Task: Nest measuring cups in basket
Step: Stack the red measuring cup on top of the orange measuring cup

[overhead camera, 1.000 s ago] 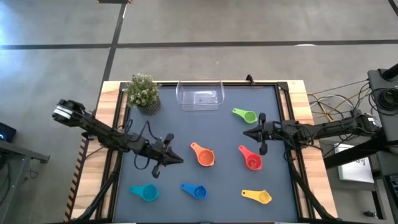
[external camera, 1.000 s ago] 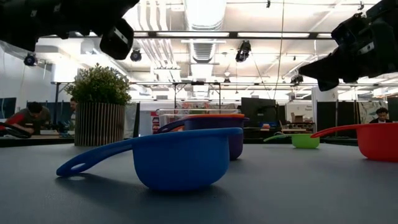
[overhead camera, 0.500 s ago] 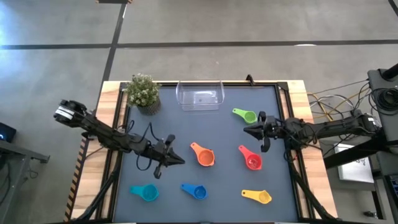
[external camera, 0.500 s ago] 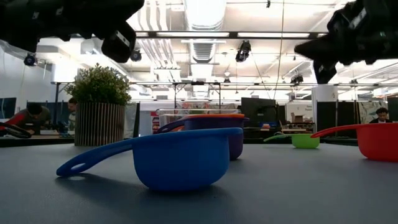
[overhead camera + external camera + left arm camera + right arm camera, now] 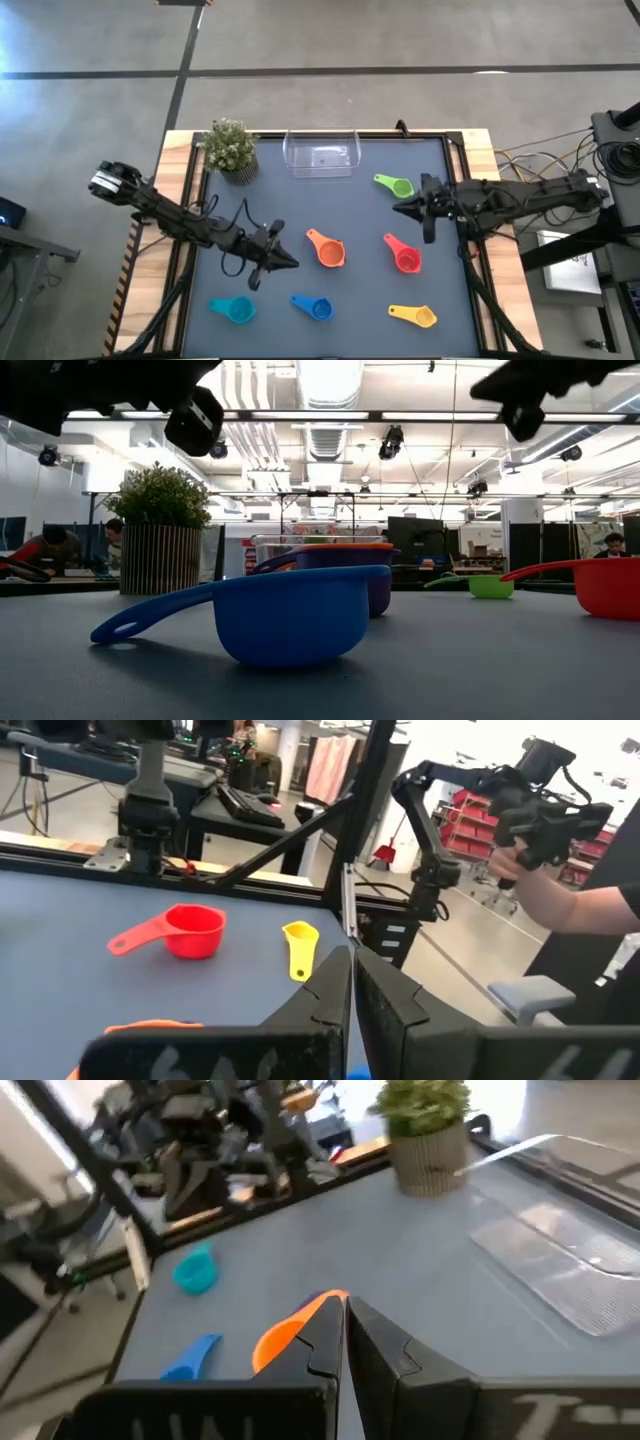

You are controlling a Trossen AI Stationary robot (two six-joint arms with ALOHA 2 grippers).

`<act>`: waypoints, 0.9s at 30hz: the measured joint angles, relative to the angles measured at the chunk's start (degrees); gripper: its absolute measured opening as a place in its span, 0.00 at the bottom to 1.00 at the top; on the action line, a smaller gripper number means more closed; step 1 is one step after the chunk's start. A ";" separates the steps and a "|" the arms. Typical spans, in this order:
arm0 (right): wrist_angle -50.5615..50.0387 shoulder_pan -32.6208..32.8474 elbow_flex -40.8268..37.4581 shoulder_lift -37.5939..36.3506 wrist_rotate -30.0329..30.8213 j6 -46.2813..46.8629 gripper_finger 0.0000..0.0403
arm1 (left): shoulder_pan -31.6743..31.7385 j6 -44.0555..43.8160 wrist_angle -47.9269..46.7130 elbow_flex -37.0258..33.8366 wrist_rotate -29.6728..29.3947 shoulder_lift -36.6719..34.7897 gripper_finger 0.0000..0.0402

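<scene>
Six cups lie apart on the grey mat: green [image 5: 395, 185], orange [image 5: 327, 250], red [image 5: 405, 257], yellow [image 5: 415, 316], blue [image 5: 313, 307] and teal [image 5: 232, 310]. In the low view a purple cup [image 5: 372, 588] shows beneath the orange rim [image 5: 330, 546], behind the blue cup [image 5: 290, 610]. The clear basket [image 5: 322, 153] stands empty at the far edge. My left gripper [image 5: 287, 262] hovers shut, left of the orange cup. My right gripper [image 5: 400, 208] is shut in the air between the green and red cups.
A potted plant [image 5: 231, 148] stands at the far left corner beside the basket. A raised frame [image 5: 458, 160] edges the mat. Bare mat lies between basket and cups. Beyond the table a person's hand [image 5: 545, 885] shows in the left wrist view.
My right gripper has risen well above the table, staying shut over the spot between the green and red cups. My left gripper has kept about where it was. No cup has moved.
</scene>
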 joint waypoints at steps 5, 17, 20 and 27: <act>-0.81 4.90 2.63 8.04 -1.56 0.83 0.02 | -1.24 -0.17 -0.61 -0.24 -0.09 0.00 0.00; -17.11 16.78 9.65 19.04 6.93 11.61 0.02 | -5.54 -1.86 -1.33 -0.28 -3.76 0.00 0.00; -20.36 17.86 11.44 19.88 15.92 11.13 0.02 | -5.92 -0.98 -1.55 -0.28 -5.73 0.00 0.00; -22.21 16.74 11.55 20.77 22.25 12.72 0.02 | -5.92 0.54 -1.63 -0.28 -6.21 0.00 0.00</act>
